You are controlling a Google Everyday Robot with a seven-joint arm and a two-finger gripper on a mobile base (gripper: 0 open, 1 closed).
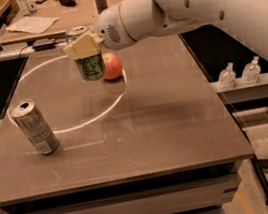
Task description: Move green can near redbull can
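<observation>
Ana: Brown tabletop (154,141) fills most of the view, with a cluttered desk (117,3) behind it and a pale ring of light (81,123) across its left half. What is the biggest thing over it?

Ben: The white arm (198,2). It comes in from the upper right and reaches leftward over the far part of the table.

Ana: And the cans?

Ben: The redbull can (35,127) stands near the left edge, by the near arc of the ring. The green can (91,65) is well apart from it, toward the far middle of the table. It is upright and, as far as I can tell, lifted a little off the surface.

Ana: Where is it relative to the gripper?

Ben: Right inside it. The gripper (87,50) sits at the arm's left end, and its fingers (82,45) are clamped on the can's upper part. One yellowish pad lies across the front just below the silver top, and the green body hangs below it. The other finger is hidden behind the can.

Ana: Anything smaller?

Ben: A red apple (113,65) rests on the table just right of the can and partly behind it; I cannot tell whether they touch. Off the table to the right, two small clear bottles (227,76) stand side by side on a lower ledge.
</observation>
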